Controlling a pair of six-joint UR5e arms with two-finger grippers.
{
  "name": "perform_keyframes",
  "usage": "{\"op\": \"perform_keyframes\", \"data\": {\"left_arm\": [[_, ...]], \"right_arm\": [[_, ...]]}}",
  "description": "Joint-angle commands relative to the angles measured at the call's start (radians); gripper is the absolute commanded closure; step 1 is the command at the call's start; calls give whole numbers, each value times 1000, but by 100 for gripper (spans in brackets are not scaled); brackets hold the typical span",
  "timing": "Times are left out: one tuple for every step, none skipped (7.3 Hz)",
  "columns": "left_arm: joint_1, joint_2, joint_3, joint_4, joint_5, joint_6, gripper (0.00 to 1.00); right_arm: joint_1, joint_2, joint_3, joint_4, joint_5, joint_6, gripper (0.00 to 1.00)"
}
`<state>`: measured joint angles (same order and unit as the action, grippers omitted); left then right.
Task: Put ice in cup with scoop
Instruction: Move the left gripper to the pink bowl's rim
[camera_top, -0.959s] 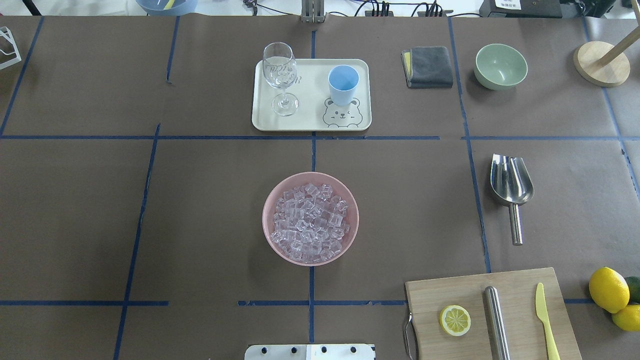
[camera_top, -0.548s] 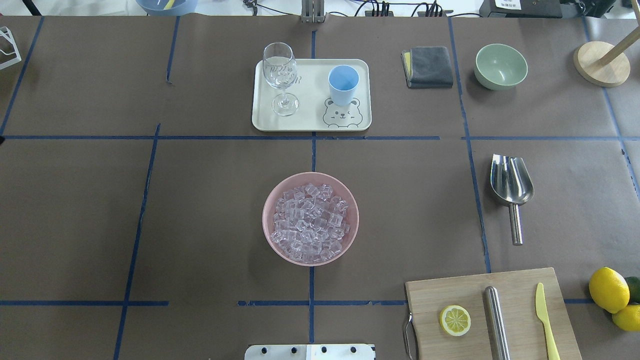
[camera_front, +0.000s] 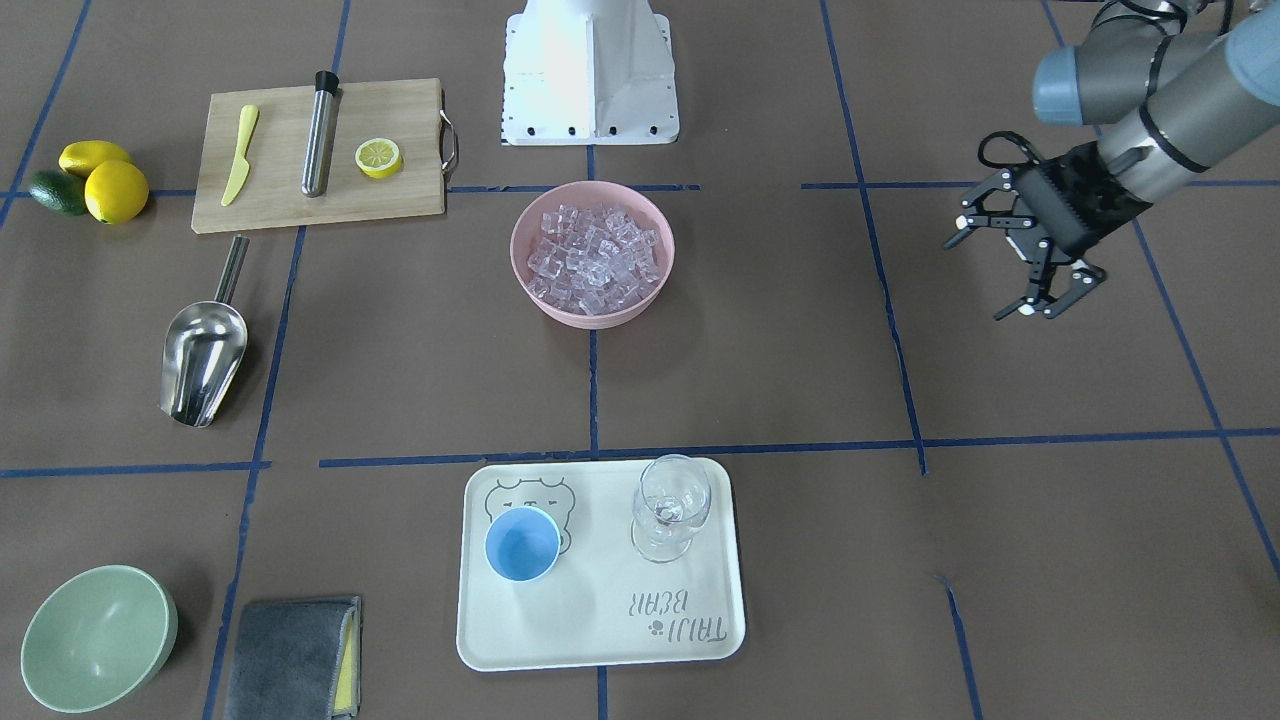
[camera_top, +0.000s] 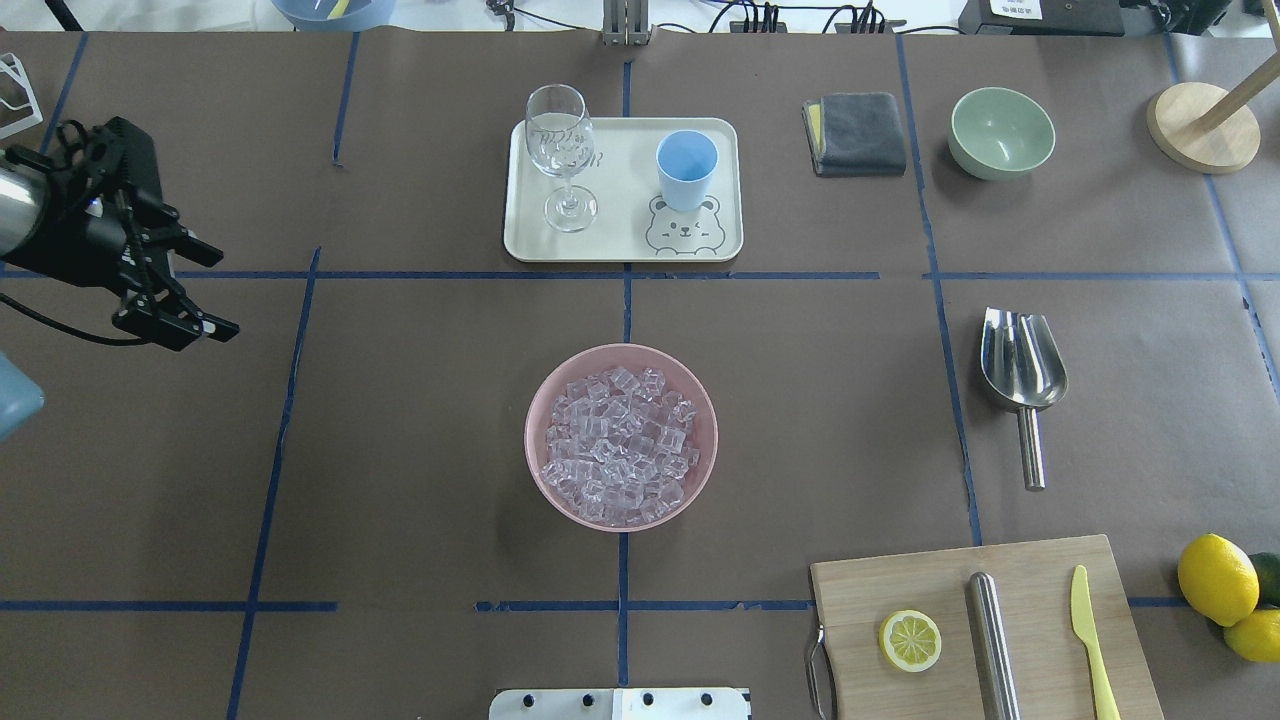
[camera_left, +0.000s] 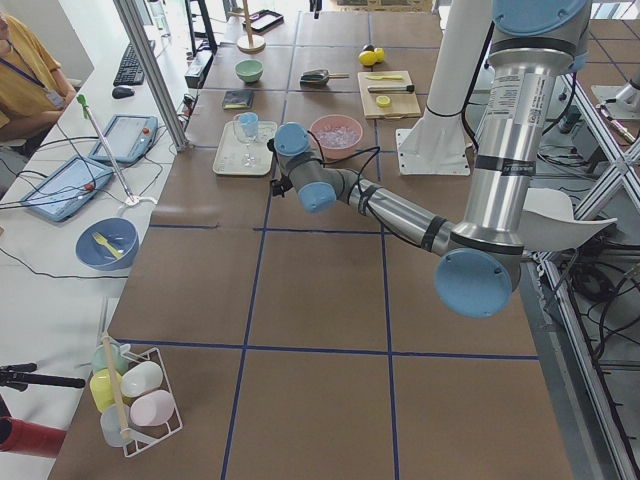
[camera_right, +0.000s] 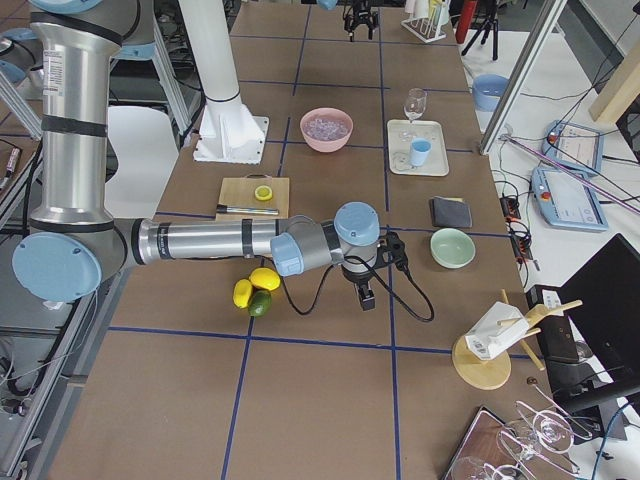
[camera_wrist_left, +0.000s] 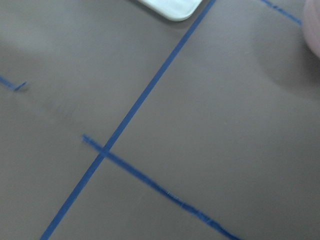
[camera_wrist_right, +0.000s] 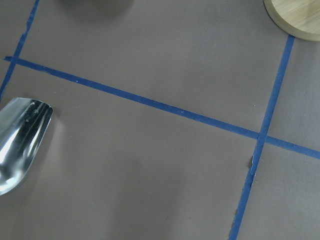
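Near on the right, a wooden board (camera_top: 1040, 580) lies on the counter (camera_top: 400, 450) with a lemon slice (camera_top: 910, 640) on it. In the middle sits a pink bowl (camera_top: 528, 430), and the ice (camera_top: 620, 445) is heaped up inside it. The scoop (camera_top: 1022, 375) lies flat on the counter, well off to the right of the bowl, and nothing touches it. The right end effector (camera_right: 363, 298) hangs over the right end of the counter, and its fingers are spread wide. Far to the left, the left end effector (camera_top: 227, 293) hangs over the counter with its fingers spread wide and nothing in them. At the far side is a pale tray (camera_top: 620, 240). The cup (camera_top: 687, 168) stands on its right part, beside a clear glass (camera_top: 560, 140) on its left part.
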<state>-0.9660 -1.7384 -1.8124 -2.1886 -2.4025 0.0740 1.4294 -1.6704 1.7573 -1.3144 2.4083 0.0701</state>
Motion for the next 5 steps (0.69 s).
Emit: {"op": "perform_keyframes", "data": {"left_arm": [[128,-78,45,-125,5,0,0],[182,-87,50,-167,84,0,0],[244,-107,65,-207,197,-3,0],[278,-160,109,-223,210,-3,0],[308,-197,129,-223,218,-2,0]], "right_arm": [[-7,-2,31,0,8,79,0],[-7,-3,39,-2,14,83,0],[-9,-2,47,-2,15,88,0],[-7,-3,53,-2,18,88,0],[-9,-9,60,0,44,99,0]]}}
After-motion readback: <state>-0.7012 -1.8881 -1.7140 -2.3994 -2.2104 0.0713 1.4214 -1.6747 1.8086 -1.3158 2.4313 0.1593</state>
